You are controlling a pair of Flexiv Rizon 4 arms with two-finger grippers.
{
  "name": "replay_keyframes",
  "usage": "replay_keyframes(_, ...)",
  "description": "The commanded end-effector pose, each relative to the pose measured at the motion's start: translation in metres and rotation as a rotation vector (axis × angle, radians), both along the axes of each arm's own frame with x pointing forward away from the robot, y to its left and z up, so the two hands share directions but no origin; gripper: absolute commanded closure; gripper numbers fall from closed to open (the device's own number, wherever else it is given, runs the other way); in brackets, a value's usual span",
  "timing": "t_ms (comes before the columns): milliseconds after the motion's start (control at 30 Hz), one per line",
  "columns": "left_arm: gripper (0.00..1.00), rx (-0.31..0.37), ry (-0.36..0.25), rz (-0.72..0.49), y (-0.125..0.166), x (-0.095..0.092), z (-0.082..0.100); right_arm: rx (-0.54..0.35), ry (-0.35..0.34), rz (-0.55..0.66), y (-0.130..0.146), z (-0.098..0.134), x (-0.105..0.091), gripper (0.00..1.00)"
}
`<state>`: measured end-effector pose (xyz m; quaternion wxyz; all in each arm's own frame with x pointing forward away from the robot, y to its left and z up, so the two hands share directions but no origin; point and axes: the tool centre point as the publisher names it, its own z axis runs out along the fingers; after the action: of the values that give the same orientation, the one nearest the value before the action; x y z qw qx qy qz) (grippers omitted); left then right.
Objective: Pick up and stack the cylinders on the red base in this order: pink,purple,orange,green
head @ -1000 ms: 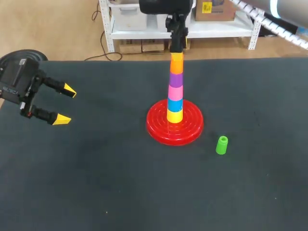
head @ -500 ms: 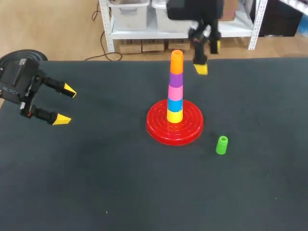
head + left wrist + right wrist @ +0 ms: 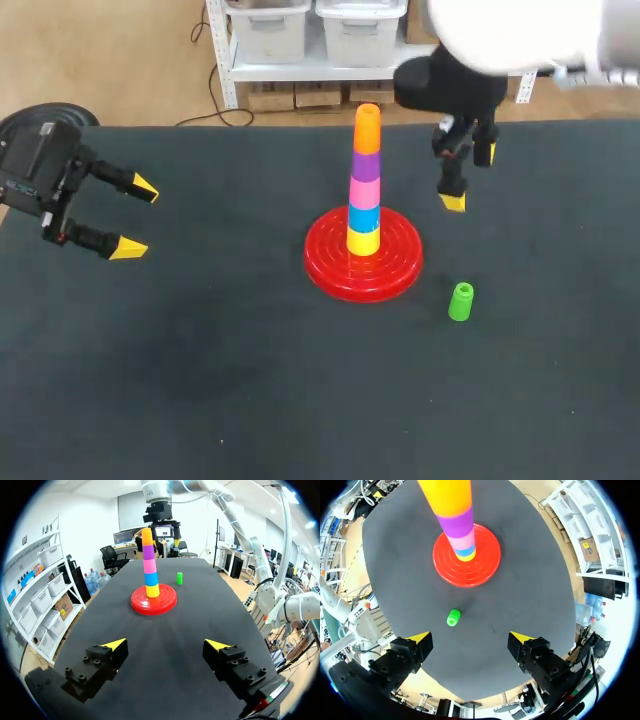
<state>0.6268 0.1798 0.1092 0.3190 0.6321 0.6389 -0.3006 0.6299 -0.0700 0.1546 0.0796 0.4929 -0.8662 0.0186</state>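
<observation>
- The red base (image 3: 363, 258) is found near the middle of the table (image 3: 200, 380), well apart from all four edges.
- Five cylinders are stacked upright on the base: the yellow cylinder (image 3: 362, 242) at the bottom, then the blue cylinder (image 3: 363, 217), the pink cylinder (image 3: 364, 190) and the purple cylinder (image 3: 366, 163), with the orange cylinder (image 3: 367, 124) on top.
- The green cylinder (image 3: 461, 301) is located on the table surface, near the base's rim on the robot's right and toward the near edge. It is not touching the base.
- The right gripper (image 3: 470, 178) is held above the table beside the stack, on its right and apart from it. Its fingers are spread. In the right wrist view, the green cylinder is seen ahead of the spread fingers and untouched by them.
- The left gripper (image 3: 137, 218) is positioned close to the table's left edge, well apart from the base. Its fingers are likewise spread wide.
- A broad stretch of bare surface is seen between the left gripper and the base. A second stretch runs from the green cylinder to the near and right edges.
</observation>
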Motion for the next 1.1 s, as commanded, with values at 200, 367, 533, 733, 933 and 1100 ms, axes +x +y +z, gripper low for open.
replay_keyframes(200,0.00,-0.002,-0.005,0.001,0.001,-0.001,-0.001,0.258,-0.146,-0.020,-0.007,-0.036,-0.008,0.00)
replay_keyframes(367,0.00,-0.002,-0.005,0.001,0.001,-0.001,-0.001,0.263,-0.119,-0.020,-0.005,-0.048,-0.012,0.00)
replay_keyframes(533,0.00,-0.002,-0.005,0.001,0.001,-0.001,-0.001,0.246,-0.090,-0.012,0.001,-0.057,-0.021,0.00)
replay_keyframes(733,0.00,-0.002,-0.005,0.001,0.001,-0.001,-0.001,0.219,-0.056,-0.002,0.005,-0.069,-0.030,0.00)
replay_keyframes(933,0.00,-0.002,-0.005,0.001,0.001,-0.001,-0.001,0.170,-0.045,0.015,0.007,-0.078,-0.042,0.00)
replay_keyframes(1100,0.00,-0.002,-0.005,0.001,0.001,-0.001,-0.001,0.142,-0.031,0.015,0.007,-0.086,-0.052,0.00)
